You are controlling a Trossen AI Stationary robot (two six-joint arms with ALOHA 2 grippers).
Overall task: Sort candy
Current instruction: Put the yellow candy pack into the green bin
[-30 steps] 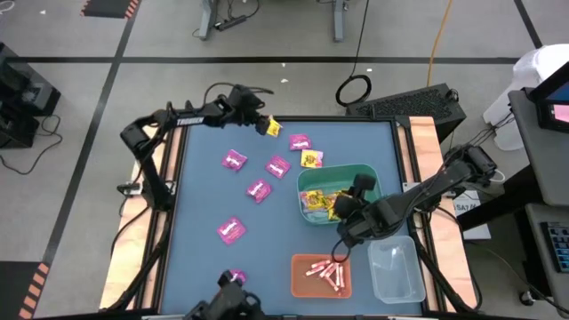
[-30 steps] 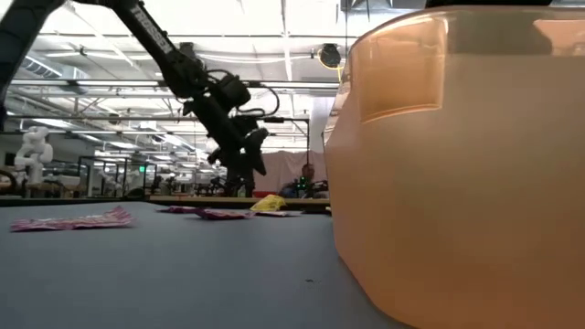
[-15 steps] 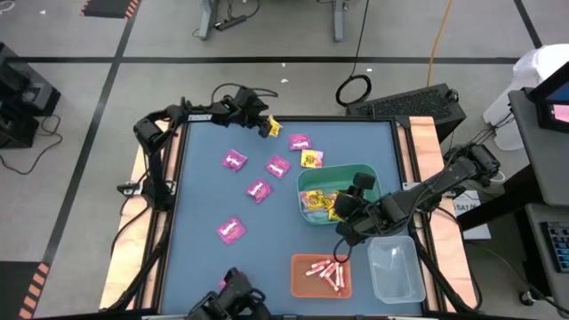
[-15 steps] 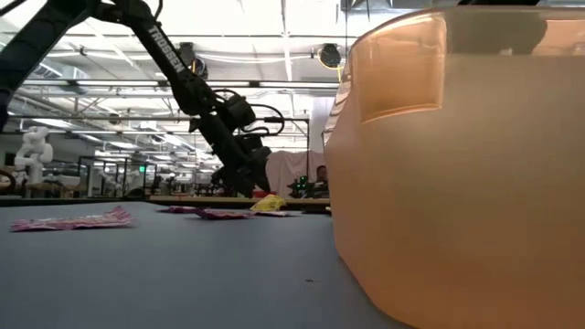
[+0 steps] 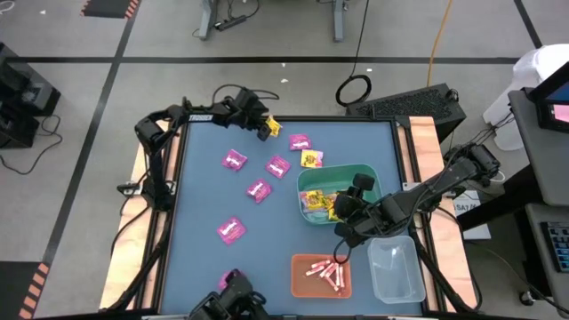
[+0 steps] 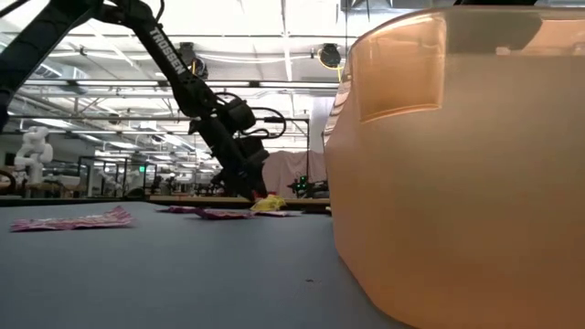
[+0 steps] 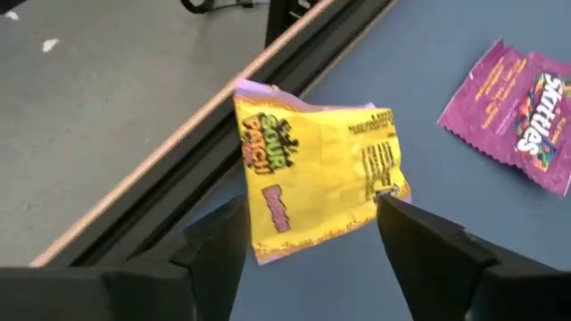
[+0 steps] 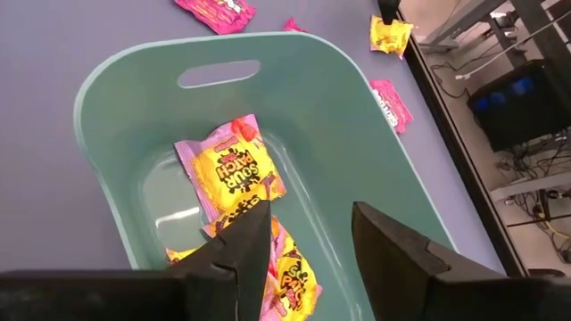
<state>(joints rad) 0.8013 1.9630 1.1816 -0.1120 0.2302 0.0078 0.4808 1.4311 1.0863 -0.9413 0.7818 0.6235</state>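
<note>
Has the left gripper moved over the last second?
Yes. In the high view the left gripper has dropped toward the yellow packet by the table's far edge.

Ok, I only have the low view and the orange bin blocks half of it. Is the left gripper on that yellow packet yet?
Observer: Not shut. The left gripper is open, one finger on each side of the yellow packet.
Operator: And the right arm?
Observer: The right gripper hangs open over the green bin, which holds yellow candies.
Operator: What's in the orange bin?
Observer: The orange bin holds pink-white sticks.
</note>
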